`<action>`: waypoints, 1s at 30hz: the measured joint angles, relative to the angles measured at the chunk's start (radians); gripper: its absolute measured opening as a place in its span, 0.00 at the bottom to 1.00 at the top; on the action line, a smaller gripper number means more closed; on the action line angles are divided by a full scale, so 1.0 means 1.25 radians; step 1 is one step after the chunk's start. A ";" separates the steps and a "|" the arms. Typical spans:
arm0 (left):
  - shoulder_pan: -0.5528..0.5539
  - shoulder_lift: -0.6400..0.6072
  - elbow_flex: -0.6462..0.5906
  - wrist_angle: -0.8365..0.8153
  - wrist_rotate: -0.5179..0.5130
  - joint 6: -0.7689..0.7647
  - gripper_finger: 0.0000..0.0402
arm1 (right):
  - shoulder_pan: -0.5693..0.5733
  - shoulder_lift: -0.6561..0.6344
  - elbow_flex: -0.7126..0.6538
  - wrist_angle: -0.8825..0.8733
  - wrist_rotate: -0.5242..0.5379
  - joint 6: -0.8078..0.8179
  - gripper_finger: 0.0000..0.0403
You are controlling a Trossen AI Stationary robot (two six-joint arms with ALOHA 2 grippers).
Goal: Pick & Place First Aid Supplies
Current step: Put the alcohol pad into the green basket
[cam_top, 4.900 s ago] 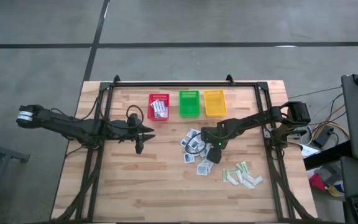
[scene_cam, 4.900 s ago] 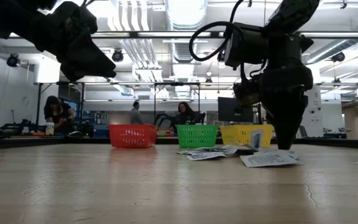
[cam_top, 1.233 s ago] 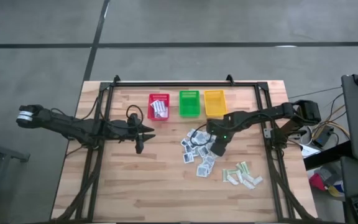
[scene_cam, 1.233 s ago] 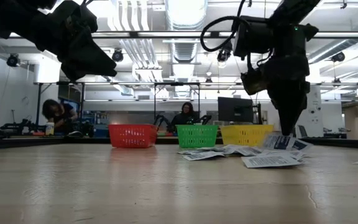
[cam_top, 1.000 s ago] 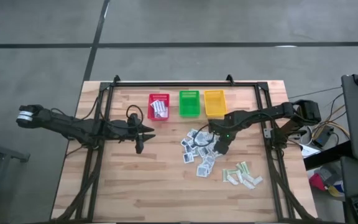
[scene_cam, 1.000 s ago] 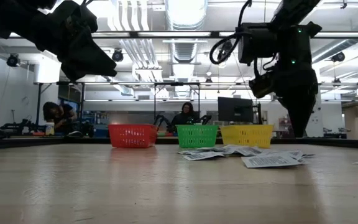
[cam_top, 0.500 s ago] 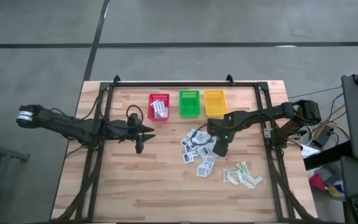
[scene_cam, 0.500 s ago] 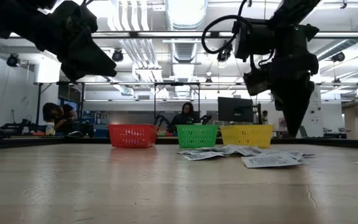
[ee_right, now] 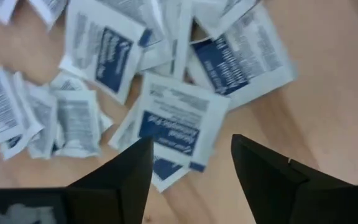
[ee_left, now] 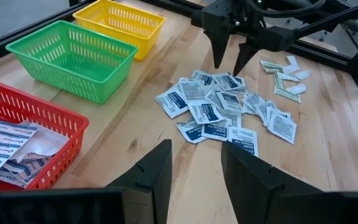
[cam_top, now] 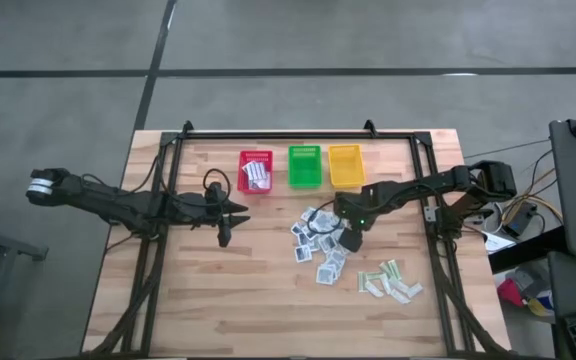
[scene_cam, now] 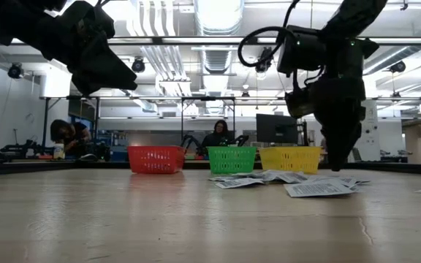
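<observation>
Square white-blue flat packets (ee_right: 178, 127) heaped right of centre on wooden counter (cam_top: 218, 290); right pincer (ee_left: 230, 56) spread above. Lower squarely, pinch one edge only.

Red basket (cam_top: 255, 171), green basket (cam_top: 304, 166), yellow basket (cam_top: 345, 165) in a row, wooden table (cam_top: 218, 300)

Both arms are dark, nearly black, built of slim jointed links with thin black cables looping beside them. The left arm (cam_top: 118, 203) ends at its outer base in a pale grey-white block, and a cable curls in a ring near its wrist. The right arm (cam_top: 418, 187) carries a small green light near its wrist and a bulky black housing at its base. Each gripper has two flat, tapering black fingers (ee_left: 217, 37) with angular, faceted outlines.
</observation>
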 joint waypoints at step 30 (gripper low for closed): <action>0.000 0.000 0.000 0.002 0.000 -0.005 0.33 | -0.016 0.053 0.000 0.000 -0.005 0.000 0.46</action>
